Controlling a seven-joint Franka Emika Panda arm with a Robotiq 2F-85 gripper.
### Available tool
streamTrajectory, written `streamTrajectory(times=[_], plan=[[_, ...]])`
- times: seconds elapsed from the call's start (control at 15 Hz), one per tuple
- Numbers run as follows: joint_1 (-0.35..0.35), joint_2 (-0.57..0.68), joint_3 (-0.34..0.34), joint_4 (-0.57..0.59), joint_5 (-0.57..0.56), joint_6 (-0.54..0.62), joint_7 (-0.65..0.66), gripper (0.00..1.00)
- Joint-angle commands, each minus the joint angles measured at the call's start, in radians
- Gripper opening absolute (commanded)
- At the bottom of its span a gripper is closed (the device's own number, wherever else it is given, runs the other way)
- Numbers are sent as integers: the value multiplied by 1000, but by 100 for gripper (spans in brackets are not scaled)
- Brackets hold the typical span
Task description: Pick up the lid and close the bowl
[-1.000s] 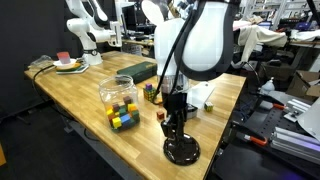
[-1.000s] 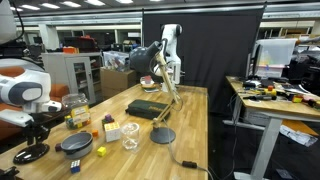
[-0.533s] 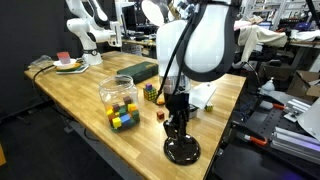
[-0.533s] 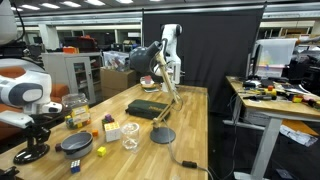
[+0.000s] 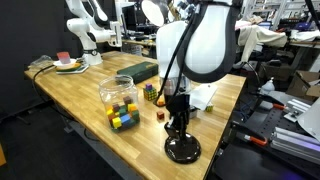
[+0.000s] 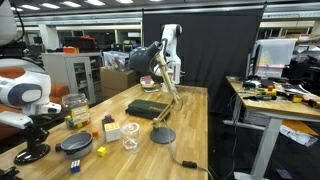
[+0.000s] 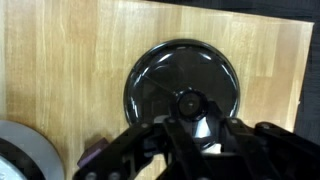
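Observation:
The lid (image 7: 183,75), a dark glass disc with a centre knob, lies on the wooden table right under my gripper (image 7: 190,118). The fingers close in on both sides of the knob and look shut on it. In both exterior views the gripper (image 5: 180,135) (image 6: 33,140) stands upright on the lid (image 5: 182,152) (image 6: 30,156) near the table's edge, and the lid still looks level on the wood. The bowl (image 6: 75,145) stands a short way from the lid. Its grey rim shows at the wrist view's lower left corner (image 7: 12,155). My arm hides the bowl in an exterior view.
A clear tub of coloured blocks (image 5: 118,100) (image 6: 75,105), a white box (image 5: 200,95) (image 6: 112,130), a clear cup (image 6: 130,135), loose blocks (image 5: 150,92) and a grey disc with a cable (image 6: 162,135) sit on the table (image 5: 80,95). A purple block (image 7: 90,155) lies by the bowl.
My arm has shifted very slightly sideways in an exterior view. The lid and the gripper on it stay in the same place.

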Motion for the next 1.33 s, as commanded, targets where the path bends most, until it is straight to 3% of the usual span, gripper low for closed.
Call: streamTrajectory(times=[0.0,0.4,0.6,0.93,1.27], plan=[[-8,-10,5,-4,-9,-4,-7,8],[-40,-106,55,-40,19,16,-27,8],[-40,-175,40,-63,14,9,-12,8],[-25,-282,-62,-97,-46,26,62,8],[-73,-314,-145,-64,-47,8,120,8]])
